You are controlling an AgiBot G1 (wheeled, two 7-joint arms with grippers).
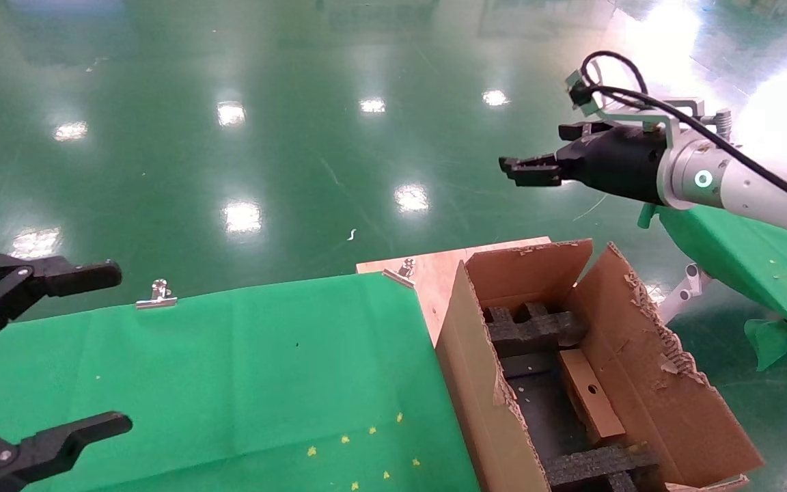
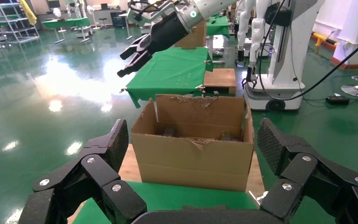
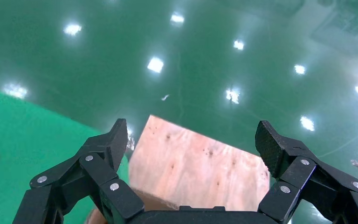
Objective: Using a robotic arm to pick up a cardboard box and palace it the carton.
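Inside carton (image 1: 646,383), cardboard box (image 1: 591,395), black foam inserts (image 1: 533,326)

From my left wrist camera: my left gripper (image 2: 193,154), fingers spread wide, frames the carton (image 2: 195,144) standing on a wooden board (image 2: 127,165), with my right gripper (image 2: 129,60) raised, fingers parted, above a green-draped table (image 2: 172,70) beyond

Both arms raised, grippers open.
The white glossy right arm's black linked-finger gripper (image 1: 518,171) hangs high with fingers parted; the all-black left gripper (image 1: 117,348) spreads wide at lower left.
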